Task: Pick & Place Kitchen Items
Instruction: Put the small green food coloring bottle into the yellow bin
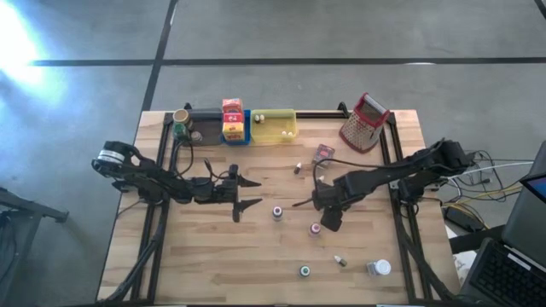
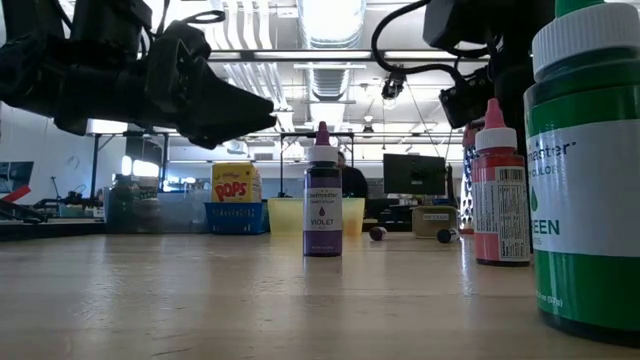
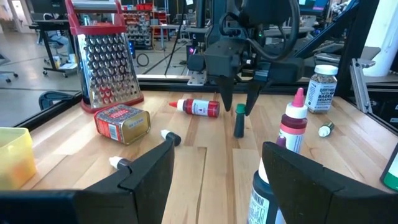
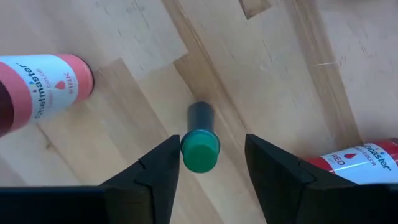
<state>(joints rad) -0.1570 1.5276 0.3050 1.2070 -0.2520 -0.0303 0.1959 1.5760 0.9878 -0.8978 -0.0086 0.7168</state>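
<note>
Where wooden table (image 1: 213,256) ends — grey concrete floor (image 1: 341,34) surrounds.

pink bottle (image 4: 43,78), red bottle (image 4: 364,163) flanking green-capped vial (image 4: 200,144)

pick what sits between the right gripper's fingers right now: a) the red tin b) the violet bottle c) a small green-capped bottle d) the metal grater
c, the right wrist view shows the right gripper open, its fingers on either side of a small green-capped bottle standing on the wooden table, not yet clamped on it.
</note>
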